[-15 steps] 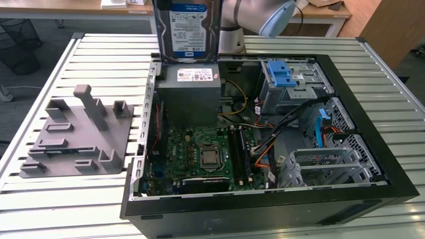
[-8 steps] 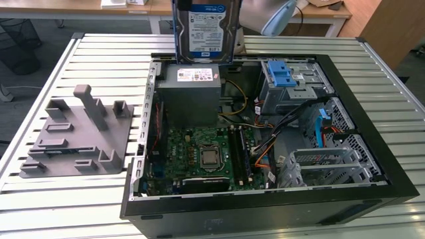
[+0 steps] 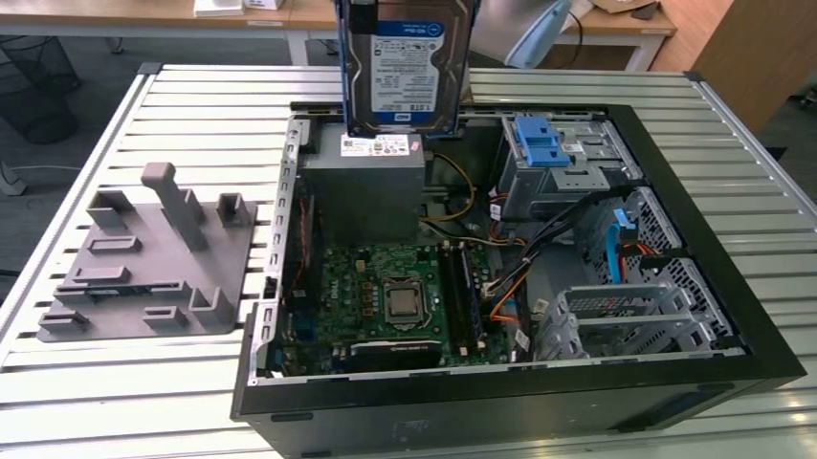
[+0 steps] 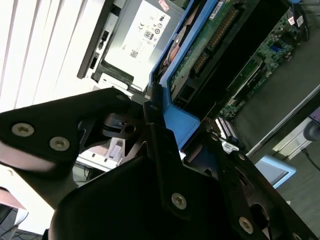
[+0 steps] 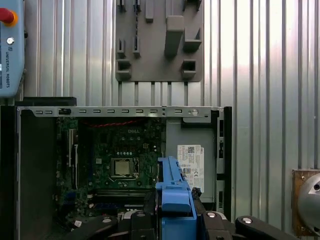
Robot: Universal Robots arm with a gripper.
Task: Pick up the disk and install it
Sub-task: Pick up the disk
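The disk (image 3: 406, 72) hangs upright above the open computer case (image 3: 715, 229), its white-and-blue label facing the exterior camera and its lower edge just over the grey power-supply box (image 3: 364, 191). A blue plastic frame runs round its edges. My gripper (image 5: 175, 202) is shut on the disk's blue frame (image 5: 174, 185), with black fingers (image 5: 150, 202) on either side. In the second wrist view the gripper (image 4: 167, 125) clamps the blue frame (image 4: 182, 122), and the disk's green circuit board (image 4: 210, 45) faces the case.
Inside the case lie a motherboard (image 3: 396, 296), a drive cage with a blue ridged latch (image 3: 540, 143) and a lower metal bay (image 3: 626, 311). A grey moulded fixture (image 3: 147, 263) sits on the slatted metal table (image 3: 191, 105) at the exterior view's left. A pendant (image 5: 10, 47) lies beside the case.
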